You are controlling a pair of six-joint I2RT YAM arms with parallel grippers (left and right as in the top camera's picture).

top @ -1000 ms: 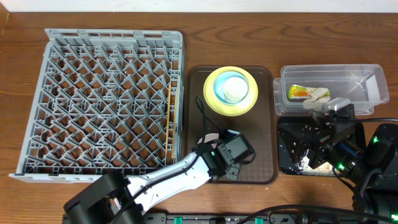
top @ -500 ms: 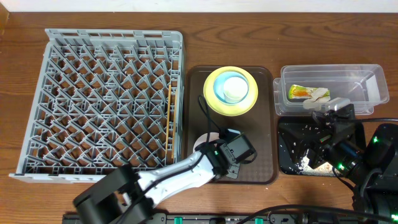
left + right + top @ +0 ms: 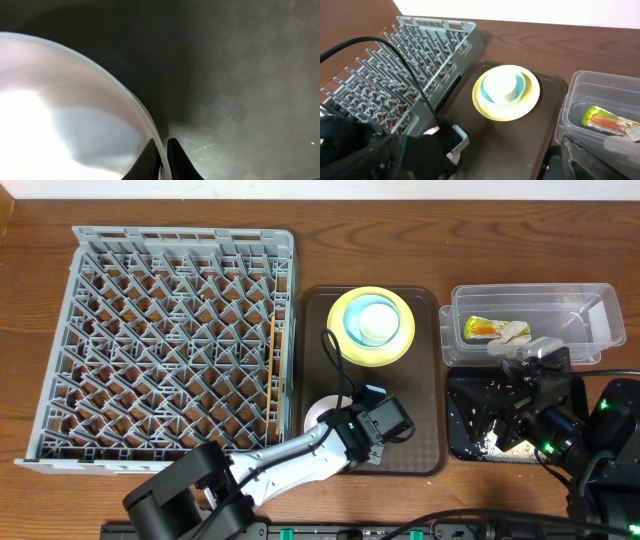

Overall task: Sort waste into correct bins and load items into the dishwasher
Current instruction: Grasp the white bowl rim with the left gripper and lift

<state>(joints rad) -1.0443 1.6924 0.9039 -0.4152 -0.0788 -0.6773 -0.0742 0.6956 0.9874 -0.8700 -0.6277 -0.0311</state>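
My left gripper (image 3: 340, 423) is shut on the rim of the white bowl (image 3: 322, 416) at the front left of the brown serving tray (image 3: 420, 430). In the left wrist view its fingertips (image 3: 161, 159) pinch the bowl's rim (image 3: 65, 110). The yellow plate (image 3: 340, 340) holds the light blue bowl (image 3: 352, 330) with the white cup (image 3: 376, 322) in it. The chopsticks (image 3: 272, 370) lie along the grey dish rack's (image 3: 160, 340) right side. The clear tub (image 3: 590, 300) holds the wrapper (image 3: 481, 328) and paper scrap (image 3: 512, 332). My right gripper (image 3: 512, 408) hovers over the black tray (image 3: 462, 442) with crumbs (image 3: 490, 442); its jaws are hidden.
The right wrist view shows the rack (image 3: 395, 65), the stacked plate (image 3: 532, 102), the tub's rim (image 3: 580, 85) and the left arm (image 3: 395, 155) with its black cable (image 3: 395, 55). The wooden table (image 3: 330, 240) runs along the back.
The white bowl has come out further to the left from under my left gripper, which shifted slightly with it. The right arm has not moved.
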